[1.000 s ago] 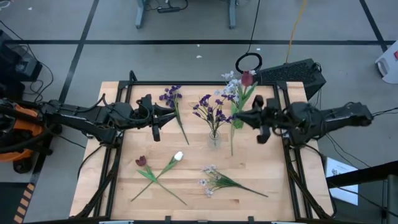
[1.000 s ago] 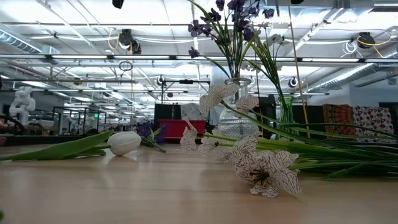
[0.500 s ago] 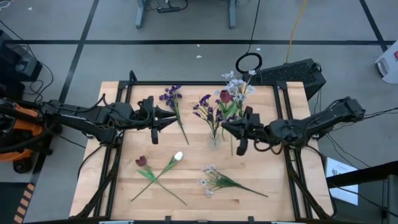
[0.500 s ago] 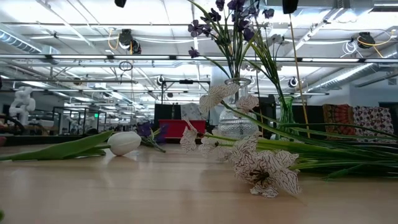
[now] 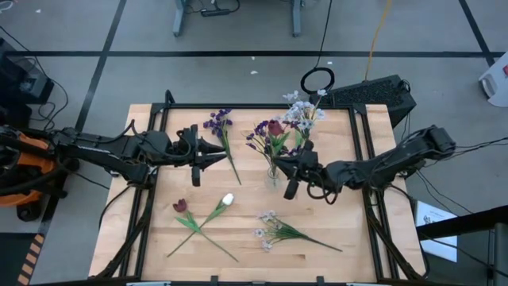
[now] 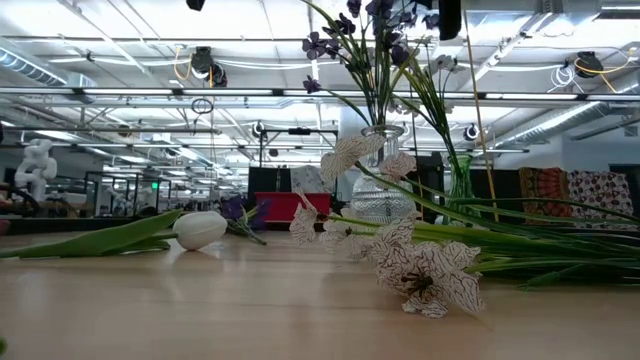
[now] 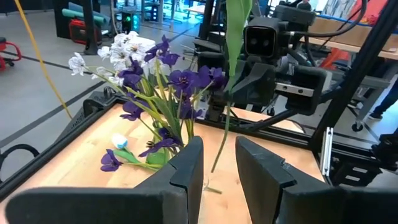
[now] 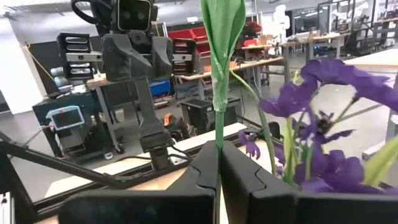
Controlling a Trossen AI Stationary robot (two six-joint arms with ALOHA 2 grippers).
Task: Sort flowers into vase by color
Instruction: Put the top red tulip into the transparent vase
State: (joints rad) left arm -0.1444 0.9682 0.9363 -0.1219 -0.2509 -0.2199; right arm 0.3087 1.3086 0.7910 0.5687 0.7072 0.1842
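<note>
A glass vase (image 5: 274,173) with purple flowers (image 5: 262,137) stands mid-table. My right gripper (image 5: 281,161) is right beside it, shut on a dark red tulip (image 5: 275,127). My left gripper (image 5: 219,152) hovers open and empty to the left of the vase, pointing at it. A purple sprig (image 5: 221,127) lies flat near the far edge, and pale white-blue blossoms (image 5: 300,111) stand upright beside the purple flowers of the vase. A dark red tulip (image 5: 181,205), a white tulip (image 5: 228,199) and a white-blue sprig (image 5: 274,230) lie flat near the front. My right gripper pinches the tulip's green stem (image 8: 217,134) between its two fingers, below the long leaf (image 8: 221,25). The fingers come level from the table's right and lie across the stem. The tulip stands roughly upright, bud up, its lower stem (image 7: 219,146) hanging below the fingers next to the vase.
Black frame rails (image 5: 159,119) run along the table's sides. A dark box (image 5: 373,94) and a ring (image 5: 317,80) sit beyond the far edge. In the low view the vase (image 6: 380,195) stands behind the white tulip (image 6: 200,229) and patterned blossoms (image 6: 430,275).
My right gripper has carried the dark red tulip toward the table's left and downward, up to the vase, turning as it went. The bud now stands over the purple flowers. The left gripper has stayed in place, swinging slightly.
</note>
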